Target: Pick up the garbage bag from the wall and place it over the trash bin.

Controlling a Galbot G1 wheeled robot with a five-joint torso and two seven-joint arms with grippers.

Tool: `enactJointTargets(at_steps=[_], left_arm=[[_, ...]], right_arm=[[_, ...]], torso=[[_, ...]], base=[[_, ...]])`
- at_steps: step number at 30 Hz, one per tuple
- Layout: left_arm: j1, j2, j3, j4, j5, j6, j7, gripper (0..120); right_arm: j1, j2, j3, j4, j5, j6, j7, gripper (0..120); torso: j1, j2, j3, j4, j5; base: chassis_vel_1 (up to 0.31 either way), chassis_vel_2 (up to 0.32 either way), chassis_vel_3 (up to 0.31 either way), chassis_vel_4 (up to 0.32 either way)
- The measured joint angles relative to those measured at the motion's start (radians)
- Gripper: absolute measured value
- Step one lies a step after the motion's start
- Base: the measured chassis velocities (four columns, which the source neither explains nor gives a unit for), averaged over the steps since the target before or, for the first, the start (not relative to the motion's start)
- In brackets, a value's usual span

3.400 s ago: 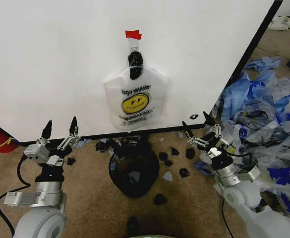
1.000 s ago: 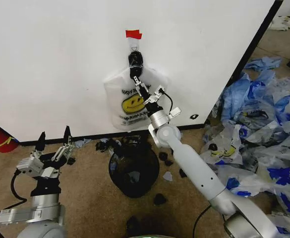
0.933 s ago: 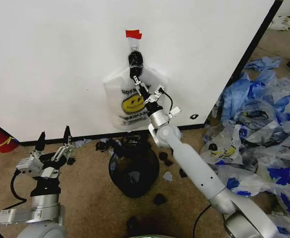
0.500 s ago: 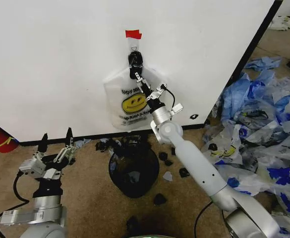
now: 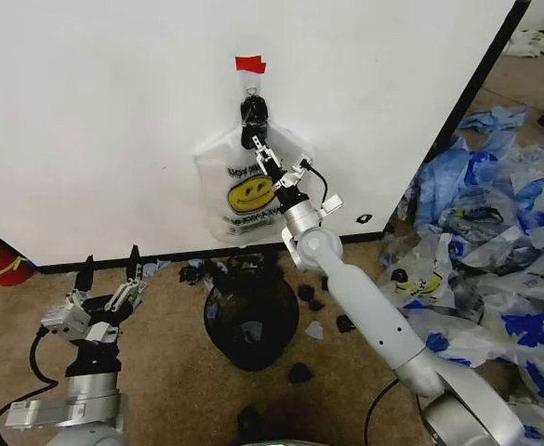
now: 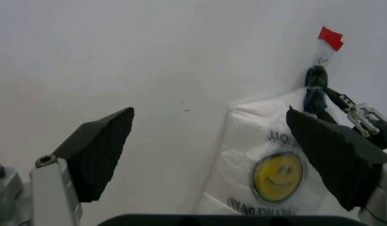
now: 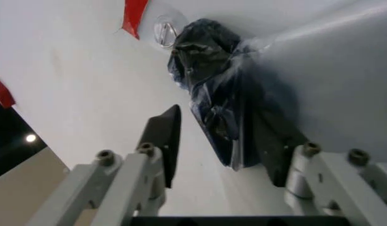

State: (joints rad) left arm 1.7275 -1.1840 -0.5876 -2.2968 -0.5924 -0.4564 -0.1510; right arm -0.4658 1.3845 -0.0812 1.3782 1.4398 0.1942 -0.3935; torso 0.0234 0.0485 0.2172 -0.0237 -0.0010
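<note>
Garbage bag [image 5: 244, 190] hangs on the wall above the trash bin [image 5: 251, 325]; right gripper [image 5: 260, 146], spread, seemingly straddles its dark handles, nothing lifted yet.

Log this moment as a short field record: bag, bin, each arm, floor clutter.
garbage bag: hanging flat on the white wall, its dark bunched handles on a hook under a red tape tab
trash bin: on the carpet directly below the bag, nothing over it
right gripper: raised to the bag's handles, jaws open on either side of the bunch, not closed on it
left gripper: low by the robot's left side, jaws open, holding nothing
floor: black scraps around the bin; pile of blue-and-clear bags to the right
</note>
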Motion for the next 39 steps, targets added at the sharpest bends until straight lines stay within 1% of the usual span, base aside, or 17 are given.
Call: enactJointTargets(at_steps=[2, 3, 4, 5, 7, 8, 9, 10, 11, 20, 24, 25, 28, 31, 32, 39], left_arm=[[0.002, 0.0, 0.001, 0.0, 0.001, 0.0, 0.002, 94], [0.002, 0.0, 0.001, 0.0, 0.001, 0.0, 0.002, 94], [0.003, 0.0, 0.001, -0.001, 0.001, 0.0, 0.002, 94], [0.004, 0.0, 0.001, -0.002, 0.001, 0.0, 0.003, 94], [0.006, 0.0, 0.001, -0.004, 0.001, 0.0, 0.004, 94], [0.006, 0.0, 0.0, -0.004, 0.001, -0.001, 0.004, 94], [0.009, 0.0, 0.0, -0.008, 0.001, -0.001, 0.006, 94], [0.009, 0.0, 0.0, -0.008, 0.001, -0.001, 0.006, 94], [0.011, 0.0, 0.0, -0.01, 0.002, -0.002, 0.008, 94], [0.023, -0.004, -0.002, -0.018, 0.005, -0.01, 0.014, 94], [0.022, -0.004, -0.001, -0.019, 0.005, -0.011, 0.014, 94], [0.022, -0.004, -0.001, -0.019, 0.005, -0.011, 0.014, 94], [0.022, -0.003, 0.002, -0.019, 0.005, -0.011, 0.014, 94], [0.019, -0.004, 0.009, -0.018, 0.005, -0.011, 0.015, 94], [0.019, -0.004, 0.009, -0.018, 0.005, -0.011, 0.015, 94], [0.022, -0.003, 0.014, -0.017, 0.009, -0.012, 0.015, 93]], right_arm=[[0.0, -0.003, 0.002, -0.002, 0.001, 0.001, 0.0, 30], [0.0, -0.003, 0.002, -0.002, 0.001, 0.001, 0.0, 30], [0.0, -0.004, 0.003, -0.004, 0.001, 0.002, 0.0, 26], [0.0, -0.005, 0.004, -0.005, 0.002, 0.003, -0.001, 19], [0.0, -0.007, 0.006, -0.005, 0.005, 0.003, -0.001, 13], [0.0, -0.007, 0.006, -0.005, 0.006, 0.003, -0.001, 11], [0.001, -0.007, 0.007, -0.006, 0.008, 0.003, -0.002, 4], [0.001, -0.007, 0.007, -0.006, 0.008, 0.003, -0.002, 4], [0.002, -0.007, 0.007, -0.006, 0.009, 0.003, -0.003, 0], [-0.015, -0.015, 0.005, 0.01, 0.012, 0.007, -0.013, 0], [-0.063, -0.062, -0.011, 0.071, 0.006, 0.008, -0.033, 0], [-0.063, -0.062, -0.011, 0.071, 0.006, 0.008, -0.033, 0], [-0.101, -0.109, -0.023, 0.122, 0.003, 0.007, -0.052, 0], [-0.132, -0.143, -0.026, 0.158, -0.002, 0.007, -0.067, 0], [-0.132, -0.143, -0.026, 0.158, -0.002, 0.007, -0.067, 0], [-0.171, -0.205, -0.038, 0.174, -0.043, 0.012, -0.111, 0]], torso=[[0.0, 0.0, 0.0, 0.0001, 0.0], [0.0, 0.0, 0.0, 0.0001, 0.0], [0.0, 0.0, 0.0, 0.0001, 0.0], [0.0, 0.0, 0.0, 0.0001, 0.0], [0.0, 0.0, 0.0, 0.0, 0.0], [0.0, 0.0, 0.0, 0.0, 0.0], [0.0, 0.0, 0.0, 0.0, 0.0], [0.0, 0.0, 0.0, 0.0, 0.0], [0.0, 0.0, 0.0, 0.0001, 0.0], [0.0, 0.0, 0.0, 0.0003, 0.0], [0.0, 0.0, 0.0, 0.0, 0.0], [0.0, 0.0, 0.0, 0.0, 0.0], [0.0, 0.0, 0.0, -0.0002, 0.0001], [0.0, 0.0, 0.0, 0.0, 0.0001], [0.0, 0.0, 0.0, 0.0, 0.0001], [0.0, 0.0, 0.0, 0.0001, 0.0001]], base=[[0.0, 0.0, 0.0, 0.0], [0.0, 0.0, 0.0, 0.0], [0.0, 0.0, 0.0, 0.0], [0.0, 0.0, 0.0, 0.0], [0.0, 0.0, 0.0, 0.0], [0.0, 0.0, 0.0, 0.0], [0.0, 0.0, 0.0, 0.0], [0.0, 0.0, 0.0, 0.0], [0.0, 0.0, 0.0, 0.0], [0.0, 0.0, 0.0, 0.0], [0.0, 0.0, 0.0, 0.0], [0.0, 0.0, 0.0, 0.0], [0.0, 0.0, 0.0, 0.0], [0.0, 0.0, 0.0, 0.0], [0.0, 0.0, 0.0, 0.0], [0.0, 0.0, 0.0, 0.0]])
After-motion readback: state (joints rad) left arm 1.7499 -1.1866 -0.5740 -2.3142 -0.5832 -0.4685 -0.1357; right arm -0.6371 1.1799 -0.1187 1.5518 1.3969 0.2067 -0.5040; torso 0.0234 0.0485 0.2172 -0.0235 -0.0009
